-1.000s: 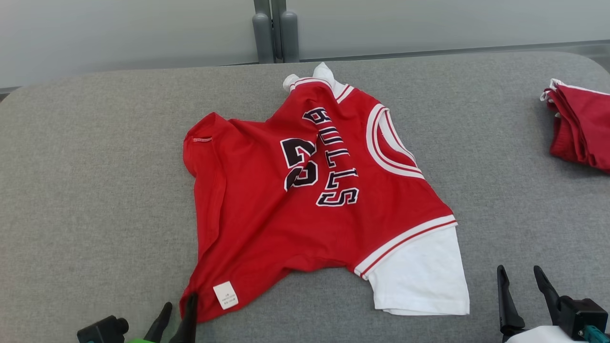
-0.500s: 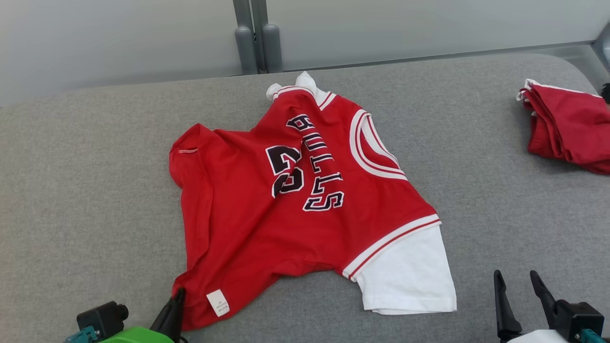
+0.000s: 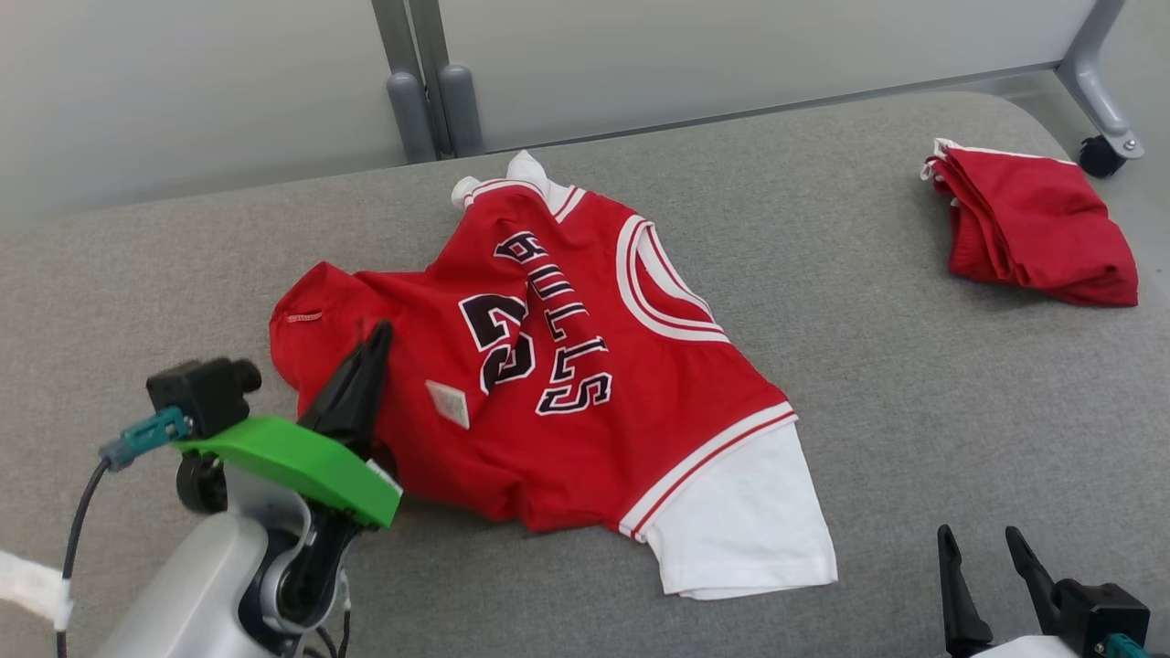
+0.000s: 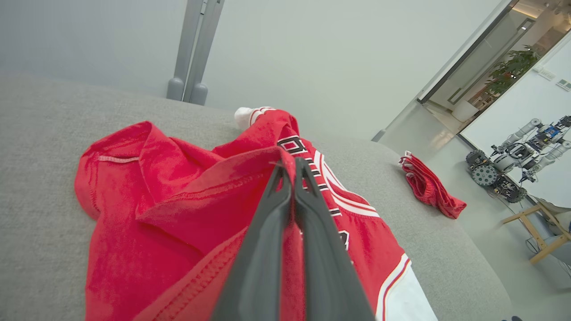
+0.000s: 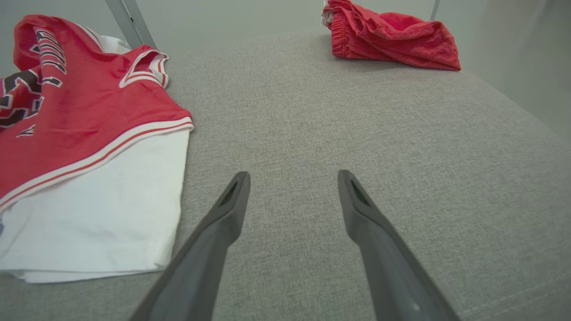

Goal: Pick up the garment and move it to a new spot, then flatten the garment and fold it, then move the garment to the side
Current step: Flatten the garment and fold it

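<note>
Right gripper (image 5: 294,176): nearest to me at the lower right, fingers spread wide and holding nothing. I see bare grey padded table (image 3: 914,393) between them.
Jersey to right gripper: the white sleeve (image 3: 745,535) lies flat on the table to the left of it, apart from the fingers.
Left gripper (image 4: 287,162): my fingers are pressed together, pinching a fold of the red jersey (image 3: 640,393) near its hem. In the left wrist view the cloth runs up between the two fingers to their tips.
Jersey at the left gripper: the pinched edge stands raised off the table and turned over toward the number. The white label (image 3: 448,404) faces up just right of the fingers.
Jersey overall: it lies crumpled on the middle of the table with lettering and number up. The neck opening is right of the lettering, and a second bit of white cloth is bunched at the far end.
Folded red garment (image 3: 1033,228): far right on the table, well apart from the jersey and from both grippers.
Posts (image 3: 425,82): two grey uprights behind the table's far edge, before a pale wall.
Another robot (image 4: 508,165): I see it far off on the floor in the left wrist view.
</note>
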Controlling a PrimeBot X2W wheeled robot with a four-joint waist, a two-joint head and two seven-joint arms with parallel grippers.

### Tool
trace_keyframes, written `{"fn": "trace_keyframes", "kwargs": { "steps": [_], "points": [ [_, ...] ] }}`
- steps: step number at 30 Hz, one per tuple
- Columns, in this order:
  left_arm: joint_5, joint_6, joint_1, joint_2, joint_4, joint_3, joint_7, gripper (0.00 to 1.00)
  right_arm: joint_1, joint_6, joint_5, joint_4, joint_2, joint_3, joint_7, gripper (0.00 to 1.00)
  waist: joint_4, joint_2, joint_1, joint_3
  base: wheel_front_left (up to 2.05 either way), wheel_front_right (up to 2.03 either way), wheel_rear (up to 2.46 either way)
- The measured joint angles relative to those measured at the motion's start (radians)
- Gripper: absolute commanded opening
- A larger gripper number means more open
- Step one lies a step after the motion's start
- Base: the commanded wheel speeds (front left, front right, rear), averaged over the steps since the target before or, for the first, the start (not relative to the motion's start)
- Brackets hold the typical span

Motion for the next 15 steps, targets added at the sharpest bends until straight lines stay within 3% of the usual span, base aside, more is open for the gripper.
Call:
{"fn": "trace_keyframes", "kwargs": {
  "steps": [9, 15],
  "points": [
    [0.012, -0.099, -0.085, -0.049, -0.085, -0.015, -0.058, 0.00, 0.013, 0.000, 0.012, 0.010, 0.000, -0.010, 0.000, 1.00, 0.005, 0.0000, 0.0000, 0.001, 0.00, 0.00, 0.00],
    [0.008, -0.116, 0.084, 0.003, -0.124, -0.064, -0.057, 0.00, 0.014, 0.000, 0.010, 0.009, 0.000, -0.020, 0.000, 1.00, 0.050, 0.0000, 0.0000, 0.000, 0.00, 0.00, 0.00]
  ]
}}
